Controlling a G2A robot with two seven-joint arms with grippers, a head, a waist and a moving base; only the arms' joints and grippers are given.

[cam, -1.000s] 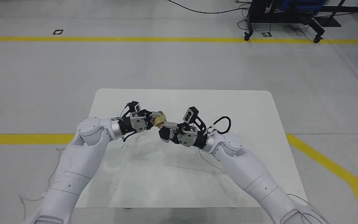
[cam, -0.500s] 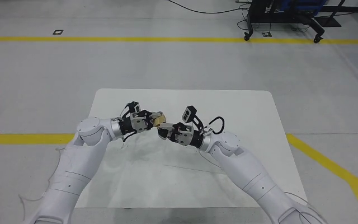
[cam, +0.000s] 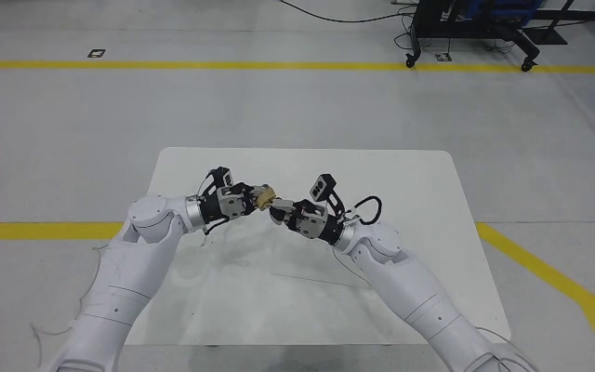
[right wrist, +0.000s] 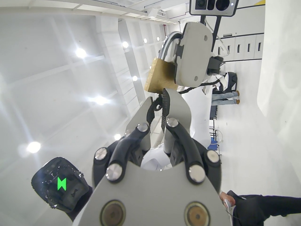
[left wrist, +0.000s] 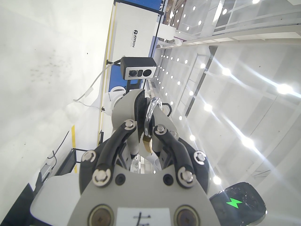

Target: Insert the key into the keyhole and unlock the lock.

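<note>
We find the left pincer point(cam: 255, 198) clamping the lock point(cam: 266, 196), the right pincer point(cam: 279, 211) gripping the key point(right wrist: 155, 106) beside it

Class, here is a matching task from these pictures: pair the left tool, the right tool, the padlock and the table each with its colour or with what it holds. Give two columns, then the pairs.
Column one:
1. left tool
2. right tool
3. padlock
4. table

Column two:
A. white
B. shut on the key
C. brass-coloured body
D. shut on the padlock

Pairs: 1-D, 2-B, 3-C, 4-A
</note>
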